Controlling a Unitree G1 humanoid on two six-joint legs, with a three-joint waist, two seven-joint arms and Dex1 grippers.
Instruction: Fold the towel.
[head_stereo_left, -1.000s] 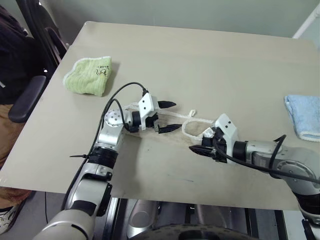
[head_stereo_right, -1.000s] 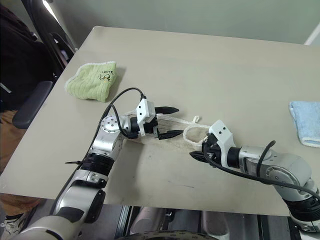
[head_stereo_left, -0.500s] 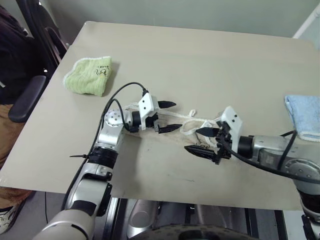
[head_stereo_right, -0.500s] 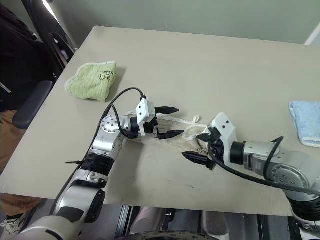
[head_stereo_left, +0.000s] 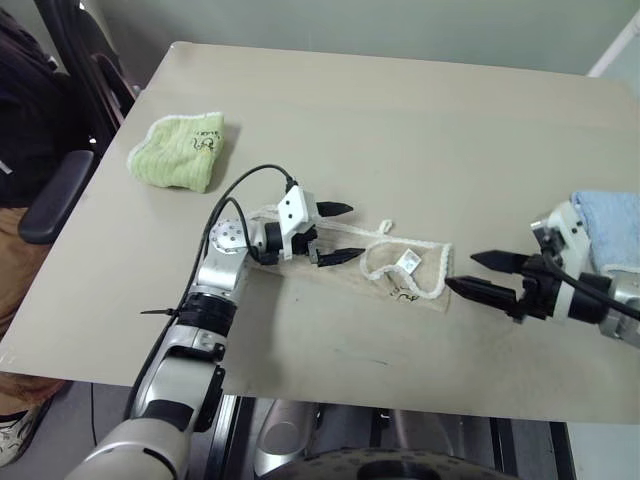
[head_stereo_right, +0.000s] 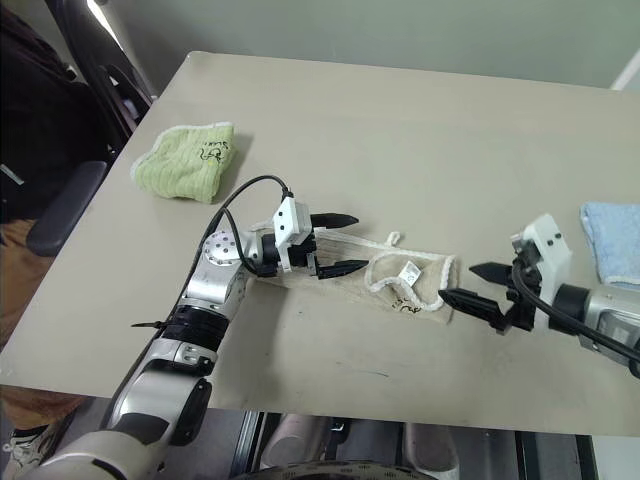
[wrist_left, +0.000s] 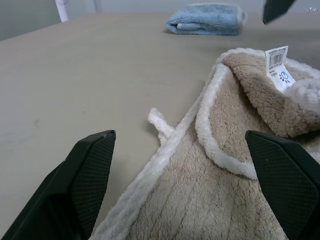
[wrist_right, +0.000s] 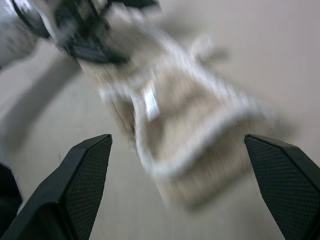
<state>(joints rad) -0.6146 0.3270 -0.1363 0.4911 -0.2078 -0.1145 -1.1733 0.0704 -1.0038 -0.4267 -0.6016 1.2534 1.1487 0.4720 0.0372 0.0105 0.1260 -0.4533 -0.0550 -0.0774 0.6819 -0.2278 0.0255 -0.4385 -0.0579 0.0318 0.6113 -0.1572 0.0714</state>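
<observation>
Right gripper (head_stereo_right: 478, 286) is off the towel (head_stereo_right: 395, 283) now — half a sec ago its fingers were right on the towel's near-right end, a sec ago pressed down over it; now it sits just beside that end, pulled out toward the robot's right, fingers spread wide w/ nothing between them. The towel is where it got left: middle of the tabletop (head_stereo_left: 400, 120), a long beige strip running left to right, its right end doubled back on itself so the white edging makes a loop and a small white tag (head_stereo_left: 407, 263) faces up, dark logo just below it. Left gripper (head_stereo_left: 336, 233) hasn't budged across the frames — hovering over the towel's left end, fingers apart, gripping nothing; its wrist view shows cloth lying between the open fingers (wrist_left: 85, 170) but not pinched. Lime-green towel (head_stereo_left: 180, 150) at far left and light-blue towel (head_stereo_left: 605, 225) at far right, both well apart from the work, untouched. What it means, as I read it — one fold of the right end is laid and let go, so the towel's shorter but still a long strip; prob. another fold to come. Top layer looks rumpled, not square to the edge, so may need tidying.
</observation>
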